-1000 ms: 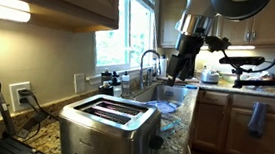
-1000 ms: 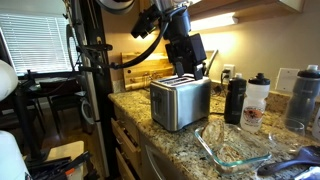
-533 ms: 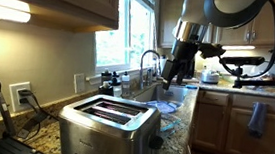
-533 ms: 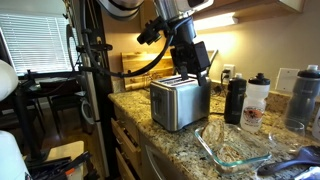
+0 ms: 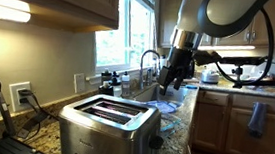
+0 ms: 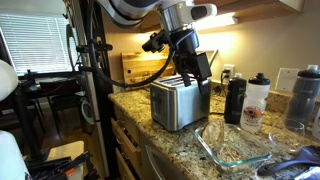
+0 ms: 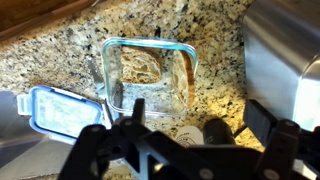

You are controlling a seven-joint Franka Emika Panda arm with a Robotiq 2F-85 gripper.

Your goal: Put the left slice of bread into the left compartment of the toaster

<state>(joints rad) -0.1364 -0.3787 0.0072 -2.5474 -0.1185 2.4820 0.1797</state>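
The wrist view looks down on a clear glass dish [image 7: 150,75] on the granite counter. A golden-tan bread slice [image 7: 138,68] lies in its left part and a second slice [image 7: 184,72] stands at its right side. My gripper [image 7: 200,112] is open and empty, above the counter just beside the dish, with its fingers [image 7: 140,108] spread wide. The steel toaster [image 7: 285,55] fills the right edge of that view. In the first exterior view the gripper [image 5: 170,82] [image 6: 205,75] hangs above and beyond the toaster [image 5: 108,130] [image 6: 180,103]. The dish [image 6: 235,145] sits near the counter's front.
A blue-rimmed lid [image 7: 55,108] lies left of the dish. A black bottle [image 6: 235,98] and a white bottle [image 6: 257,100] stand by the toaster. A sink and faucet [image 5: 151,63] are behind the toaster, under a window. The counter edge runs along the front.
The arm has come down and shifted a little sideways past the toaster's far end. The gripper stays open and empty. The toaster and dish have not moved.
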